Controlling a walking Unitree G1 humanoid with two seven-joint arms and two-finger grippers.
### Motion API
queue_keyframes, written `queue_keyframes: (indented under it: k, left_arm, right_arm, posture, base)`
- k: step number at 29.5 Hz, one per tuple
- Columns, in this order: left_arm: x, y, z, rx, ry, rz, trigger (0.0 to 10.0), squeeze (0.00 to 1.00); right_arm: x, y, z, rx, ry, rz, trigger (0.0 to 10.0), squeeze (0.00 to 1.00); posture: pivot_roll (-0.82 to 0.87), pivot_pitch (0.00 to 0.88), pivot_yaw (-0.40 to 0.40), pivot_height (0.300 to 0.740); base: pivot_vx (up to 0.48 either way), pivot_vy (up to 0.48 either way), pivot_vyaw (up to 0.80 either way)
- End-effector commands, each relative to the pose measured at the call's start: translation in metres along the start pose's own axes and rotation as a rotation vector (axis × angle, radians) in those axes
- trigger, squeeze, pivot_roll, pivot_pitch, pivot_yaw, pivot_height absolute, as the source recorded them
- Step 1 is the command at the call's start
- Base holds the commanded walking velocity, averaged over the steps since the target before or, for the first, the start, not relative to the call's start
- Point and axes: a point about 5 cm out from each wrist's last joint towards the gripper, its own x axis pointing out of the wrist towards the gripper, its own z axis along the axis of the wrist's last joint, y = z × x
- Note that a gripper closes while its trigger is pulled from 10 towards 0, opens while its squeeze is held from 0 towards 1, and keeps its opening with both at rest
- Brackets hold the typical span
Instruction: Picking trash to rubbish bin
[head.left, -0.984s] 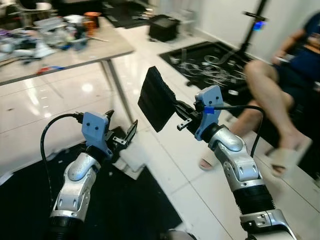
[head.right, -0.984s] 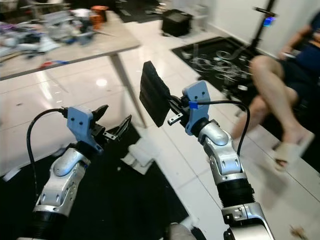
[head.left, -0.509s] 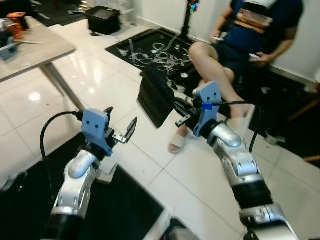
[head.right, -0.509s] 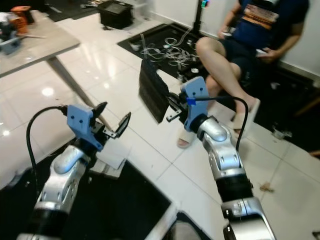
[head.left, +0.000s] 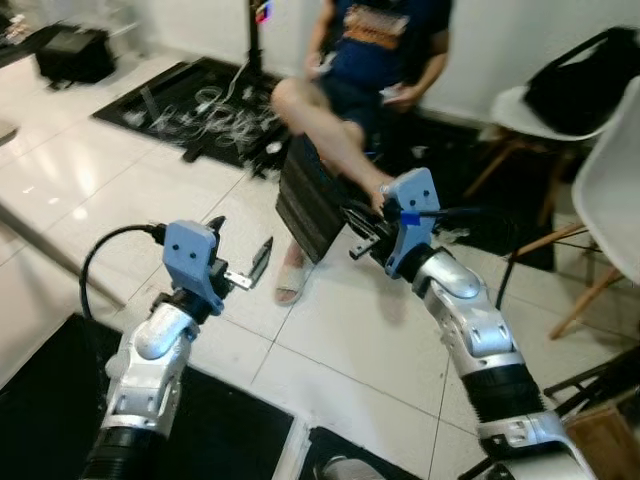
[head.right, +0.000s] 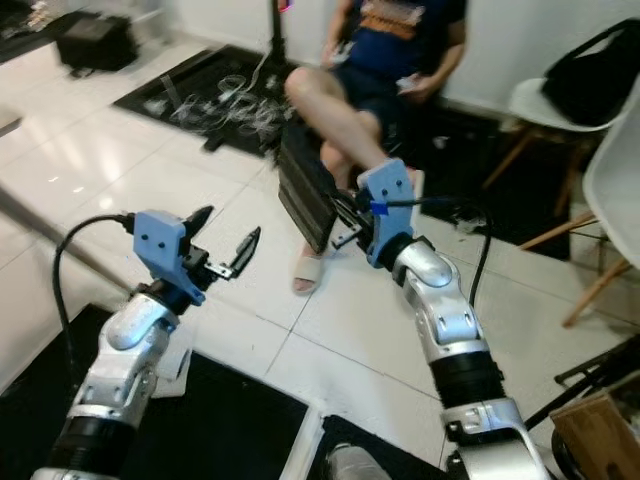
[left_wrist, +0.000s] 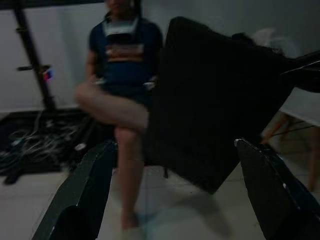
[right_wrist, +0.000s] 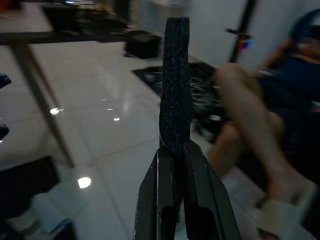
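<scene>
A flat black foam slab hangs upright above the white tile floor, and my right gripper is shut on its right edge. In the right wrist view the slab stands edge-on, rising out of the closed fingers. My left gripper is raised to the left of the slab, open, with nothing between its fingers. In the left wrist view the slab looms dark just beyond the two spread fingertips.
A seated person with legs crossed is right behind the slab, sandalled foot on the floor. White chairs and a black bag stand at right. Cables lie on a black mat; another mat lies near left.
The whole view has swung right: the table has mostly left the picture, and the person and chairs have come in. Both grippers keep their pose, the right still shut on the slab.
</scene>
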Motion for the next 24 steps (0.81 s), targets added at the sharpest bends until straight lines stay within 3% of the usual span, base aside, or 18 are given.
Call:
queue_keyframes:
  k: [1,24]
  left_arm:
    - [-0.0020,0.0008,-0.0032,0.005,0.012,-0.006,10.0,0.00]
    - [-0.0031,-0.0046,-0.0031,-0.022,-0.008,-0.050,10.0,0.00]
  right_arm:
    - [0.0005,0.0038,-0.0039,0.008,0.008,0.013,10.0,0.00]
    - [0.0004,0.0027,-0.0051,0.004,0.010,0.014,10.0,0.00]
  posture:
    - [0.05,0.000,-0.005,0.740]
    - [0.04,0.000,-0.005,0.740]
  base:
    - [0.000,0.000,-0.77]
    - [0.000,0.000,-0.77]
